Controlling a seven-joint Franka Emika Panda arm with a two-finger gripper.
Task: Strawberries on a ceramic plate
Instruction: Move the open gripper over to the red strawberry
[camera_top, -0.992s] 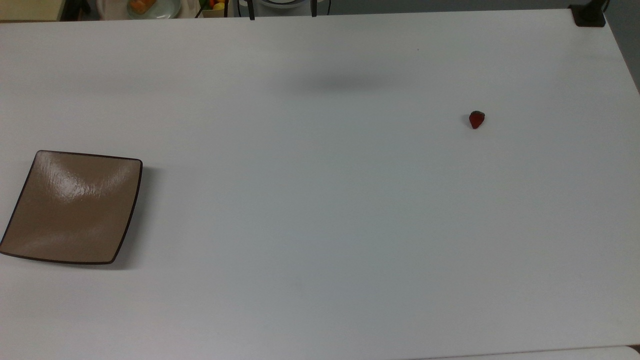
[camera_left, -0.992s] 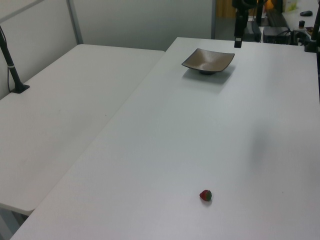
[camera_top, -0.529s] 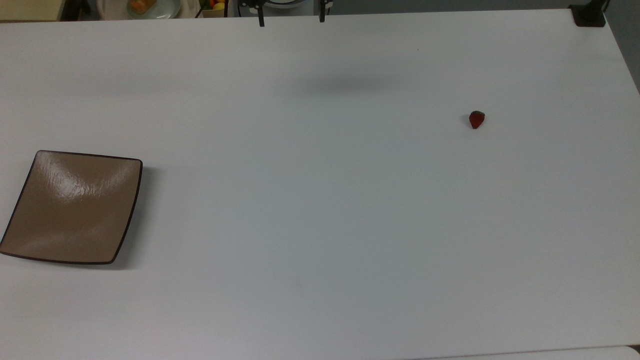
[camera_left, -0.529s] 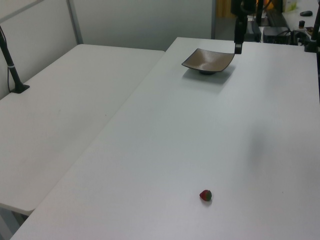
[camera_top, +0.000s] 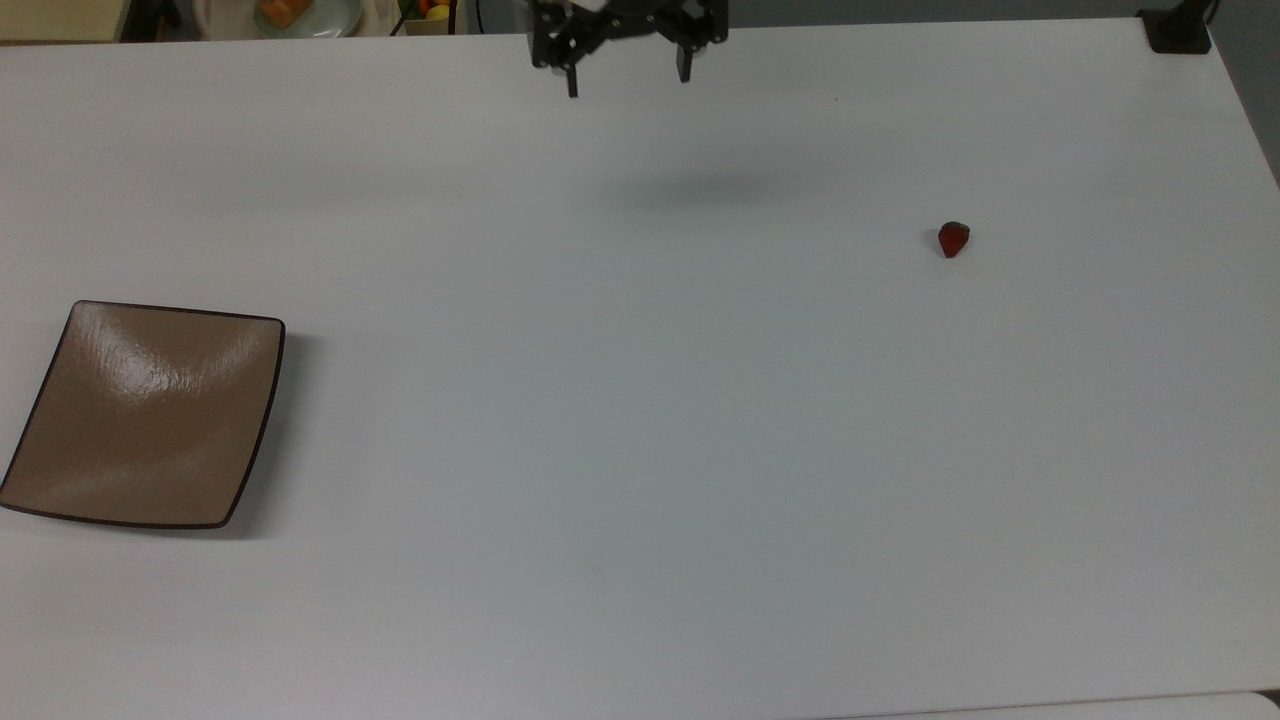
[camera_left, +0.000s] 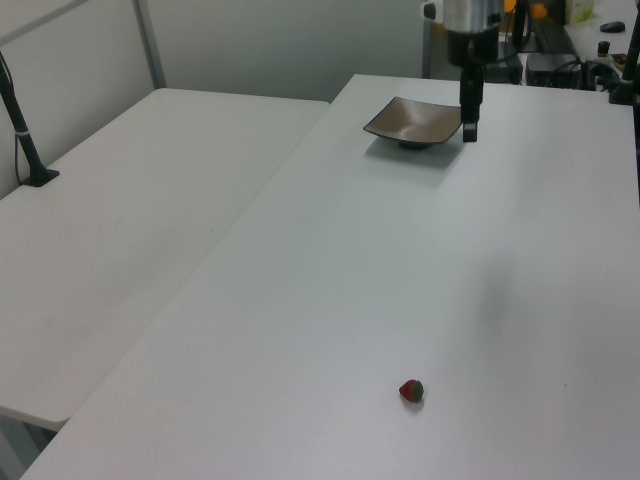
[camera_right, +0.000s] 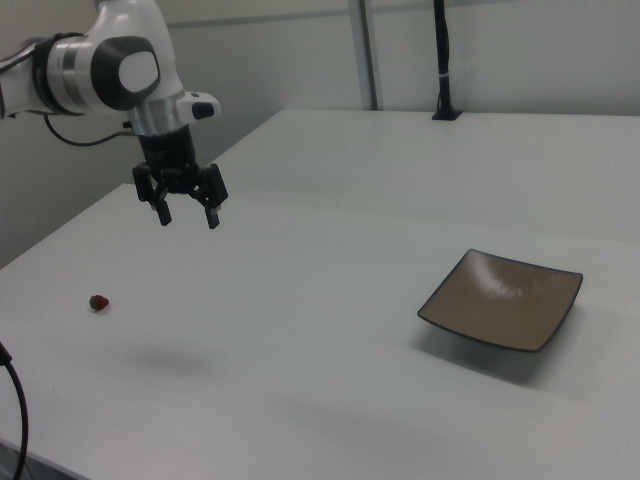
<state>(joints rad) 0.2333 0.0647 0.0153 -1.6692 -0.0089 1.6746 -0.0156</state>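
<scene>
A small dark-red strawberry (camera_top: 953, 240) (camera_left: 411, 390) (camera_right: 98, 302) lies alone on the white table (camera_top: 640, 420), toward the top view's right. The glossy tan-brown square ceramic plate (camera_top: 145, 414) (camera_left: 416, 123) (camera_right: 501, 298) sits at the top view's left edge, with nothing on it. My gripper (camera_top: 628, 82) (camera_right: 187, 217) hangs high above the table near the top view's upper edge, open with nothing between its fingers. It is far from both the strawberry and the plate. In the left view the gripper (camera_left: 469, 128) shows side-on beside the plate.
A second white table (camera_left: 120, 230) adjoins this one. A black post base (camera_top: 1178, 30) stands at the top view's upper right corner. Beyond the far edge sit a round pale plate with orange food (camera_top: 300, 14) and other clutter.
The gripper has come forward and down over the table from the top view's upper edge, shifting toward that view's right. Its shadow moved along. Strawberry and plate have stayed put.
</scene>
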